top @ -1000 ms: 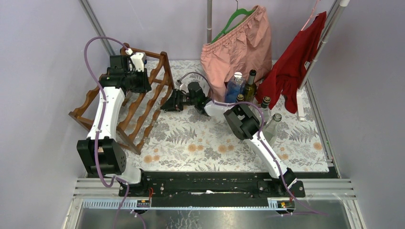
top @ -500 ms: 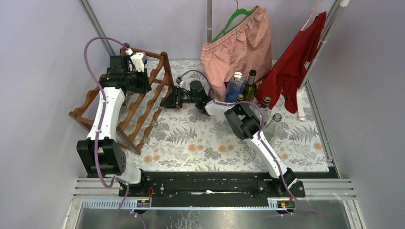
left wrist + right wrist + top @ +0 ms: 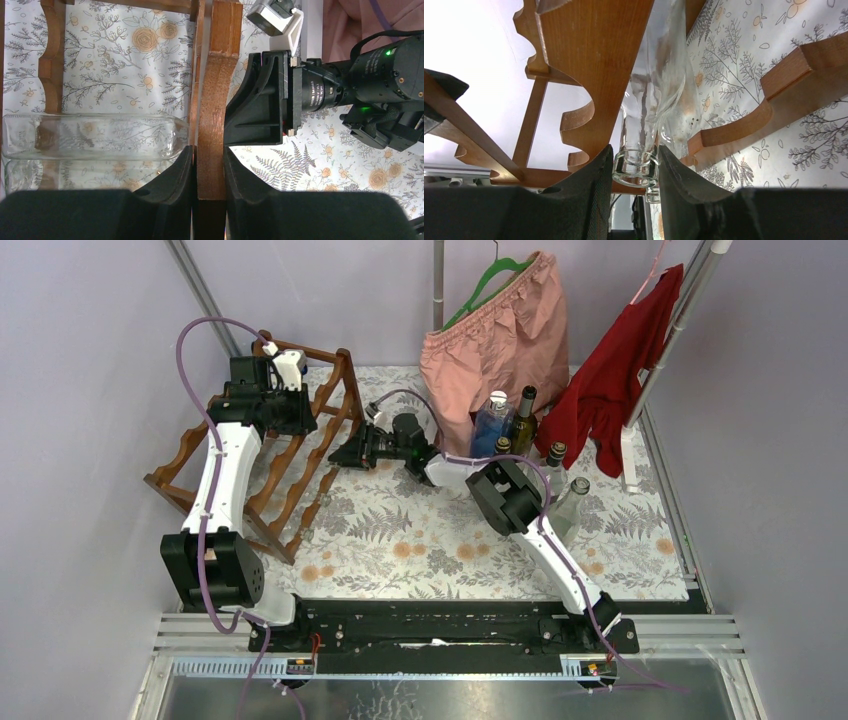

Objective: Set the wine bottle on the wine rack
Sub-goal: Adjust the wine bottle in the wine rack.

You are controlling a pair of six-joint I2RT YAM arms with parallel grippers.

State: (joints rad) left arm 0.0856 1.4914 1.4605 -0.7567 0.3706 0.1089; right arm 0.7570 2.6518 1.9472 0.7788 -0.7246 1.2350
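Found the left gripper (image 3: 207, 156) pinched narrow around a rail of the reddish-brown wooden wine rack (image 3: 322, 425), at the far left of the floral-patterned table (image 3: 400, 540). Found the right gripper (image 3: 635, 161) clamped on the mouth of the clear glass wine bottle (image 3: 95, 136), lying sideways across the rack's scalloped rails, neck towards the right.

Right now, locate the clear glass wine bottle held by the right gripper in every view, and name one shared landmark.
Top external: cannot be made out; look beside the black right gripper, left of centre.
Left wrist: the clear glass wine bottle lies sideways, lower left.
Right wrist: bottom centre, its neck between the fingers.
Shared landmark: the reddish-brown wooden wine rack.
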